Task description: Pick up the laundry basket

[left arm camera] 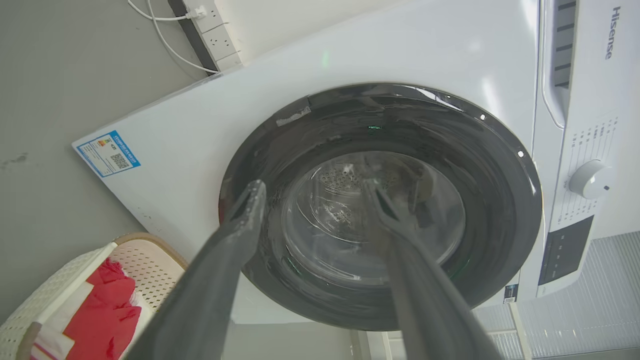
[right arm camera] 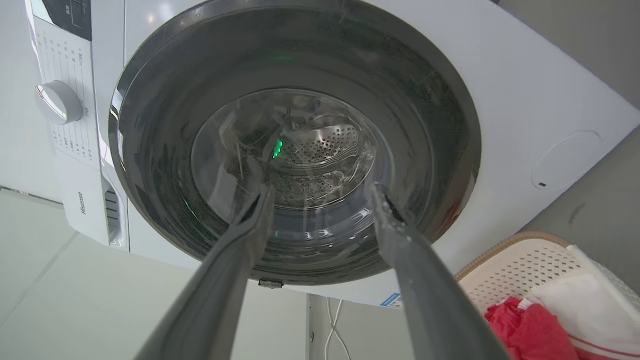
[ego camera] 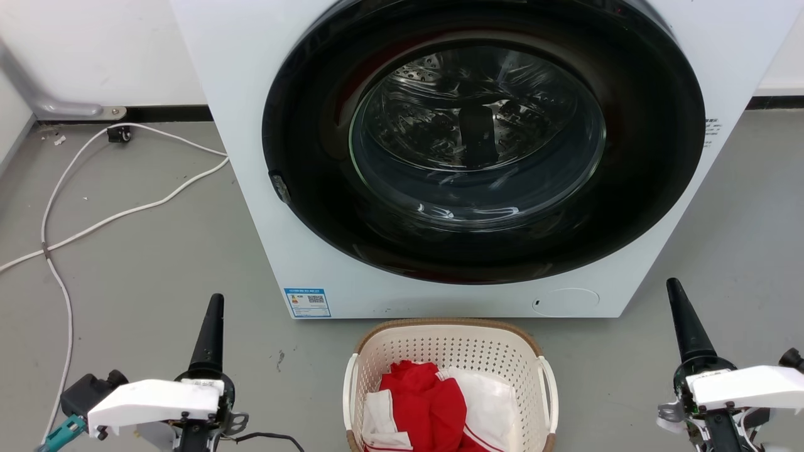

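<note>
Left gripper (left arm camera: pixel 315 186) and right gripper (right arm camera: pixel 321 190), fingers apart, flank the basket (ego camera: pixel 452 344), upright on the floor (ego camera: pixel 157 263) just nearer than the washer (ego camera: pixel 251 157), handles (ego camera: pixel 350 389) left and right; near end cropped, long axis unclear.

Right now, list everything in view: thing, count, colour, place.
washer: one, white, dead ahead
door: one, dark round glass, washer front
knob: one, white, washer panel
label: one, blue, washer's lower left corner
basket: one, cream with brown rim, floor before washer
clothes: red and white, count unclear, inside basket
cables: white, count unclear, floor left of washer
power strip: one, white, by the wall
left end effector: one, dark, open, left of basket
right end effector: one, dark, open, right of basket
</note>
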`<state>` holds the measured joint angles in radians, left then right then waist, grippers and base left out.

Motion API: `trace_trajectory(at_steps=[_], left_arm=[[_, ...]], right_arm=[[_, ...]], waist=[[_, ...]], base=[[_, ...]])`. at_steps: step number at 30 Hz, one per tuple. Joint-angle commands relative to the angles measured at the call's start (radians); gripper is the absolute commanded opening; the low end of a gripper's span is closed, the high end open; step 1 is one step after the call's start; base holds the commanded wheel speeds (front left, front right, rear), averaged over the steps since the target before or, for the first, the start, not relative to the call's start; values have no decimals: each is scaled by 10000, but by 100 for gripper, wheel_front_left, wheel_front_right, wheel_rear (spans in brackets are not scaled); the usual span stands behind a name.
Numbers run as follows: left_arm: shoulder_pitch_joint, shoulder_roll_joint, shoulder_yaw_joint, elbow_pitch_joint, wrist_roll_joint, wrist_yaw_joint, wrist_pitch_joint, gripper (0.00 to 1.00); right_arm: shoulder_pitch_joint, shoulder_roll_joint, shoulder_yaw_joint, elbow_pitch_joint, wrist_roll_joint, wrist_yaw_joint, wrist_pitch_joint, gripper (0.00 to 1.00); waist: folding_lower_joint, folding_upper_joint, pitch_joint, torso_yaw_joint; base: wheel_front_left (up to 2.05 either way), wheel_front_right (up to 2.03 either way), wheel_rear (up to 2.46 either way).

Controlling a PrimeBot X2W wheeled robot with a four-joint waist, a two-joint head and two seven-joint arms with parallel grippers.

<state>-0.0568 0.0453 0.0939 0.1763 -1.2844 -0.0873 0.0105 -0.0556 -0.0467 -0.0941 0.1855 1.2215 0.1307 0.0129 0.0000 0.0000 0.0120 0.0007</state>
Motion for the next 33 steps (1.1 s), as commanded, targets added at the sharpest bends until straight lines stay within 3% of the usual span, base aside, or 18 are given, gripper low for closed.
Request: trace_trajectory(at_steps=[1, 17, 33], left_arm=[[-101, 37, -81, -304, 454, 82, -113, 100], [119, 44, -581, -832, 3420, 715, -717, 100], [269, 49, -916, -1215, 5679, 923, -1231, 100]], right_arm=[[-100, -34, 52, -315, -525, 2, -121, 100], [150, -39, 389, -947, -4063, 1, -727, 100], [338, -43, 560, -1213, -6586, 1, -1243, 100]], waist=[[0, 0, 4, 1], [0, 0, 28, 13], [0, 0, 65, 46]], base=[[0, 0, 0], [0, 0, 0], [0, 0, 0]])
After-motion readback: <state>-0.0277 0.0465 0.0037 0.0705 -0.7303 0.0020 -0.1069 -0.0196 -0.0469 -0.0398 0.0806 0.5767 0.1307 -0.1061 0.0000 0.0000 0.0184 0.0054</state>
